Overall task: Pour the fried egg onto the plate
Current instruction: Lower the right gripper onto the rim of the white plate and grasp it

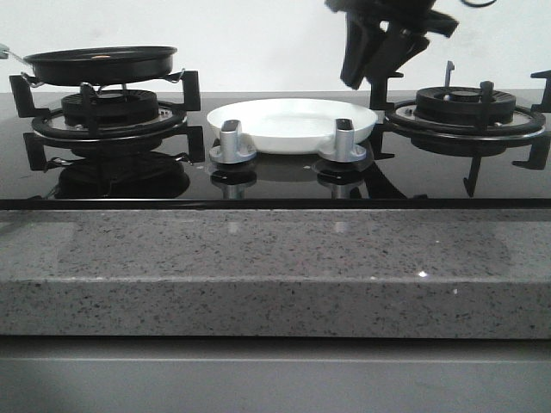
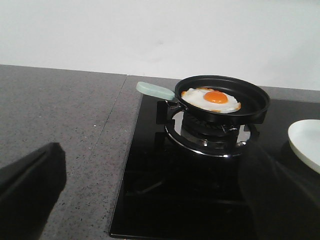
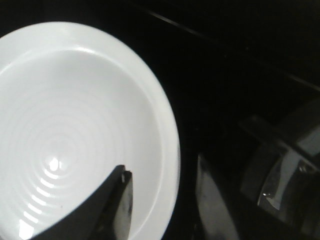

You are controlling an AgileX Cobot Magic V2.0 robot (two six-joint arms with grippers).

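Note:
The fried egg [image 2: 212, 100], white with an orange yolk, lies in a black frying pan [image 2: 223, 97] with a pale green handle [image 2: 155, 90]. The pan [image 1: 102, 64] rests on the left burner; its rim hides the egg in the front view. The white plate [image 1: 291, 122] sits empty on the hob between the burners and also shows in the right wrist view [image 3: 75, 125]. My left gripper [image 2: 155, 167] is open and empty, well short of the pan, and out of the front view. My right gripper [image 1: 366, 82] is open above the plate's right rim, its fingers not yet either side of that rim [image 3: 162, 170].
Two silver knobs [image 1: 234, 139] [image 1: 343, 138] stand in front of the plate. The right burner [image 1: 465, 107] has a black grate. A grey speckled counter [image 2: 60, 115] lies left of the black glass hob [image 2: 165, 195]. A white wall is behind.

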